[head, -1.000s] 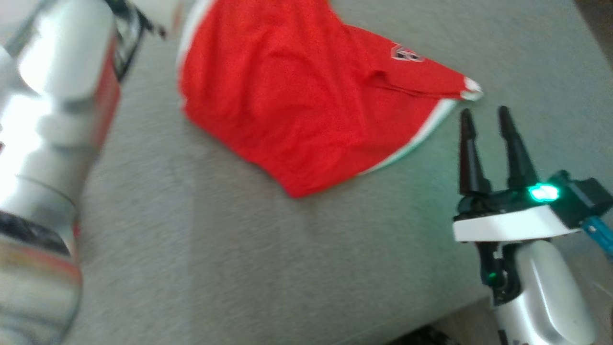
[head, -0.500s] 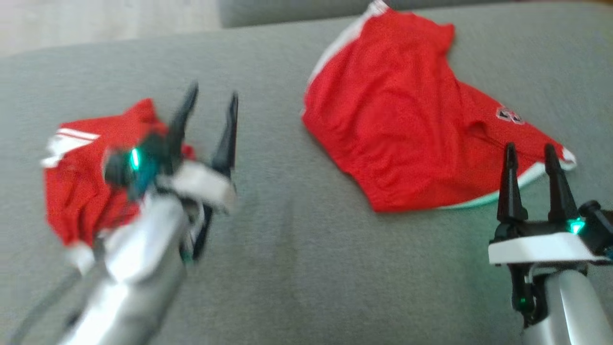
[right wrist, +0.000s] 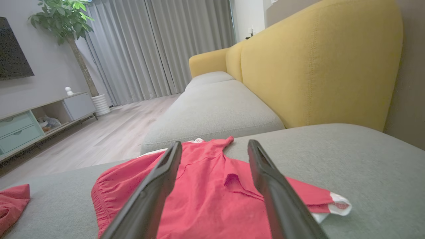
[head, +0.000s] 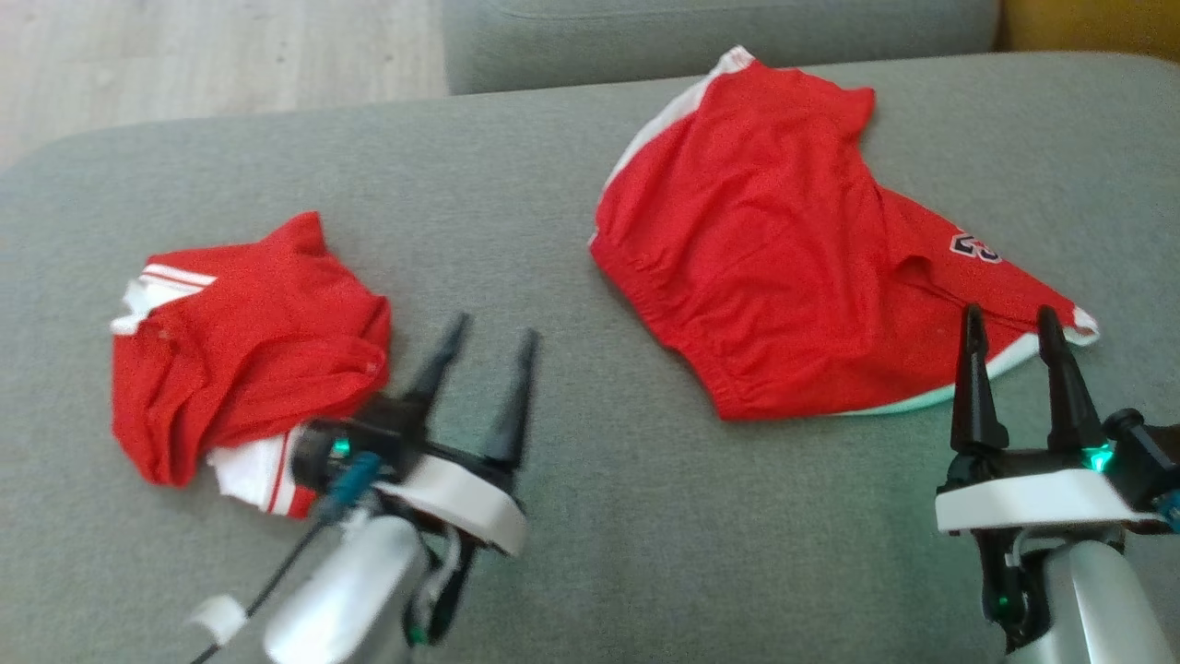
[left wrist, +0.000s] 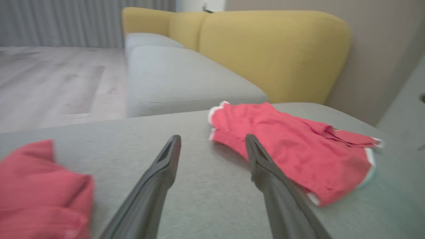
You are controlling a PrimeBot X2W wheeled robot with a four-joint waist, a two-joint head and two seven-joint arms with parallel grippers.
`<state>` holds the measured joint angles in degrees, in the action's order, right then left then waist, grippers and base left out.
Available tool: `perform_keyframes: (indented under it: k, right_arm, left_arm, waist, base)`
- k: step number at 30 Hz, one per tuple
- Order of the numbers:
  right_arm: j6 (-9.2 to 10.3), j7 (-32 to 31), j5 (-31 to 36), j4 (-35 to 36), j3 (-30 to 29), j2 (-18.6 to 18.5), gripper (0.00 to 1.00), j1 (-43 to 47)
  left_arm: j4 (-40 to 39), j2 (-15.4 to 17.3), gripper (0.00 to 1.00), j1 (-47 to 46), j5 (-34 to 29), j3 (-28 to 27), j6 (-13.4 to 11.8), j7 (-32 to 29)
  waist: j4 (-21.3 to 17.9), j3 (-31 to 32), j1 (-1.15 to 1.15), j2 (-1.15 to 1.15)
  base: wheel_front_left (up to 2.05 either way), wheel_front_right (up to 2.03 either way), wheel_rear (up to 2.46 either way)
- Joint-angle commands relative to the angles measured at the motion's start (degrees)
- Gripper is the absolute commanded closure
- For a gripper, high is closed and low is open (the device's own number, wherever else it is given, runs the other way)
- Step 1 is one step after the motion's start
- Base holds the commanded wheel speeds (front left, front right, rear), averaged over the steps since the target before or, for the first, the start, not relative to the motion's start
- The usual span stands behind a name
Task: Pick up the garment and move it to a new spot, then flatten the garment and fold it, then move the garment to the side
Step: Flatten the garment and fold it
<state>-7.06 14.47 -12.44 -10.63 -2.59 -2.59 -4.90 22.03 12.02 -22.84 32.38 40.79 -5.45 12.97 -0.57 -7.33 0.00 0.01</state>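
Two red garments with white trim lie on the grey sofa seat [head: 572,516]. One is a crumpled bundle [head: 240,332] at the left, also in the left wrist view [left wrist: 33,192]. The other, a pair of shorts with a small logo [head: 784,267], lies spread at the right [left wrist: 292,149] [right wrist: 206,186]. My left gripper [head: 491,330] stands open just right of the bundle, nothing between its fingers [left wrist: 212,137]. Beside the shorts' near right corner, my right gripper [head: 1008,315] is open and empty [right wrist: 215,143].
A second grey seat cushion [right wrist: 212,109] continues beyond this one, with a yellow backrest [right wrist: 318,59] along the right. Wooden floor [head: 212,55] lies past the seat's far left edge. A TV cabinet [right wrist: 33,119] and a potted plant [right wrist: 66,23] stand farther off.
The head camera has swung, bringing both garments into view. My left arm has drawn back from over the crumpled bundle to its right side. The right gripper stays by the shorts.
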Motion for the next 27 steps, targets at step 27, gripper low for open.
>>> perform_keyframes:
  k: [27]
  right_arm:
    - [-0.43, 0.52, -2.53, 3.68, 0.92, -0.29, 0.0, -3.66]
  left_arm:
    - [9.89, -4.04, 0.0, -9.75, -0.21, 8.98, 9.21, -11.22]
  waist:
    - [-15.54, -9.2, 0.0, -0.01]
  base:
    - [0.0, 0.0, 0.0]
